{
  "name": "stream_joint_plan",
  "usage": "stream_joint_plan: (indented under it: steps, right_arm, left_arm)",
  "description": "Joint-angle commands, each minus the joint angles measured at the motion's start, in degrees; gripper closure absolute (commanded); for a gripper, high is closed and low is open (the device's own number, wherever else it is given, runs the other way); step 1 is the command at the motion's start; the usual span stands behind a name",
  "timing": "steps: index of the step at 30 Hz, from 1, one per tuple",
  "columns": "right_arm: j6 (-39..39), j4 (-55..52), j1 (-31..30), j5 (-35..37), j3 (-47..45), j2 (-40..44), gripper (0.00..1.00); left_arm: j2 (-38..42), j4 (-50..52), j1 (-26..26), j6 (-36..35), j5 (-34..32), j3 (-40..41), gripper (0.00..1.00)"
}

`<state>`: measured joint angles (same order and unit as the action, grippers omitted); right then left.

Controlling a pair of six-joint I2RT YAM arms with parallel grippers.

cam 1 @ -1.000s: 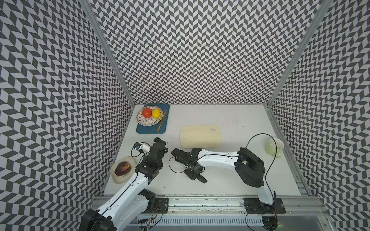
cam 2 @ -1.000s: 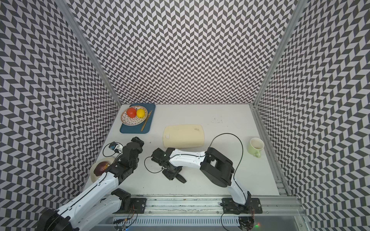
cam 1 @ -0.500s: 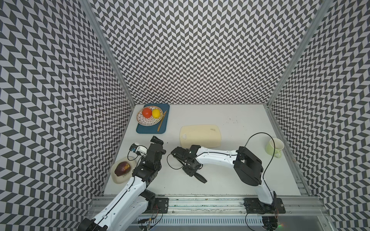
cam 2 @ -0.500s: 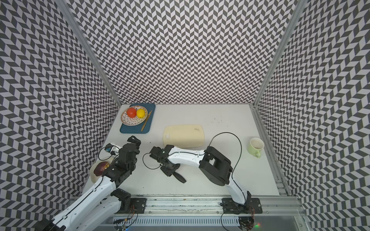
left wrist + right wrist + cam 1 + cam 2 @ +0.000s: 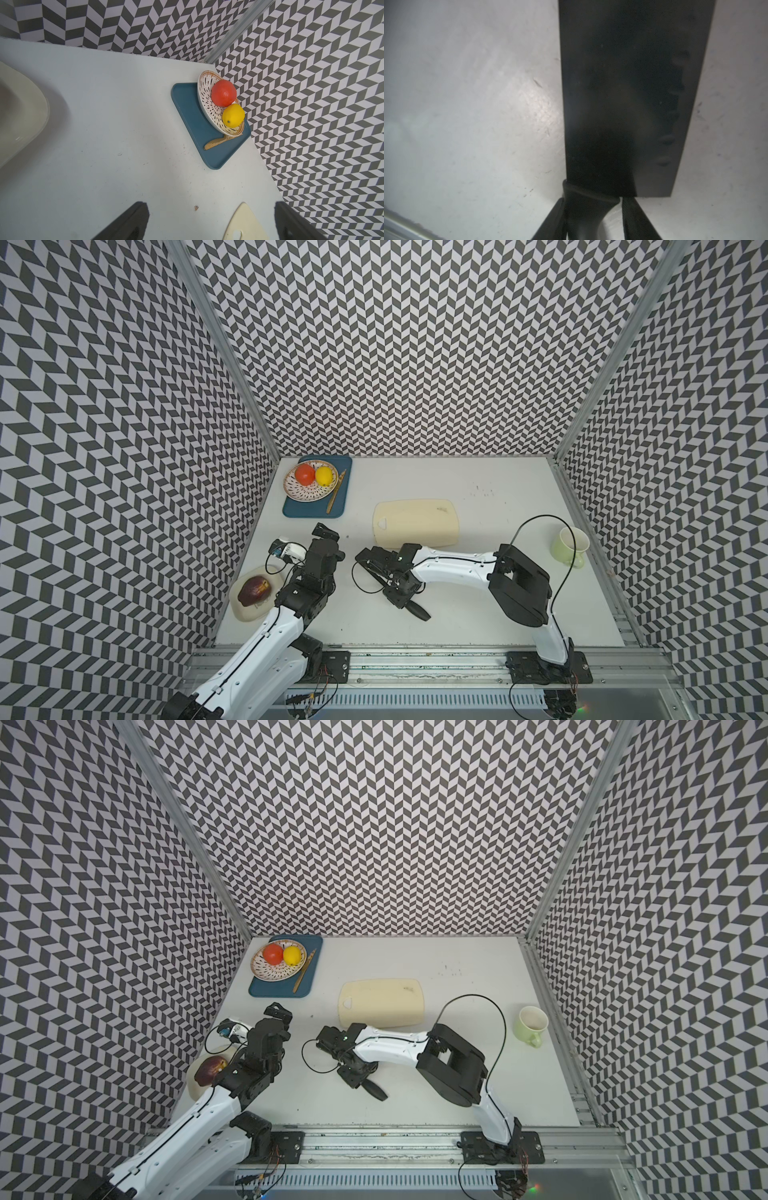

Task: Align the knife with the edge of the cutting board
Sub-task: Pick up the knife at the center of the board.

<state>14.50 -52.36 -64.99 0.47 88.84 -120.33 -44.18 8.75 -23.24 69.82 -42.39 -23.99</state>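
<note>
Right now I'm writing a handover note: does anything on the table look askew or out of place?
Yes: in a top view the knife sits diagonally, skewed to the near long edge of the cutting board rather than parallel to it. The right gripper straddles its handle.

I am running a robot lab cell, not a home: chevron walls (image 5: pixel 415 344) box in a white table (image 5: pixel 478 614), and the left arm (image 5: pixel 266 635) and right arm (image 5: pixel 453 568) bolt to a metal rail (image 5: pixel 415 662) at the lower edge, with bare wires (image 5: pixel 316 693) below.
</note>
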Motion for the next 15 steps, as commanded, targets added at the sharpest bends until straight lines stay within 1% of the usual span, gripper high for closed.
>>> stream_joint_plan:
  steps: [1,6,12,13,15]
  right_arm:
    - [0.40,-0.44,-0.89,-1.26,-1.30,1.10,0.56]
    - [0.53,-0.63,-1.10,-1.43,-1.33,1.32,0.57]
    - [-0.12,-1.30,-0.93,-2.16,-0.03,-1.01,0.57]
    - [-0.17,-1.34,-0.93,-2.14,0.19,-1.11,0.58]
    - [-0.17,-1.61,-0.72,-1.45,0.60,-1.40,0.64]
  left_arm:
    - [0.13,1.53,-0.22,0.09,-1.20,0.52,0.00]
    - [-0.04,1.36,-0.22,0.17,-1.16,0.65,0.00]
    - [-0.29,1.28,-0.20,0.14,-1.11,0.55,0.00]
    - [-0.29,1.31,-0.22,0.19,-1.11,0.57,0.00]
    - [-0.14,1.37,-0.22,0.21,-1.20,0.53,0.00]
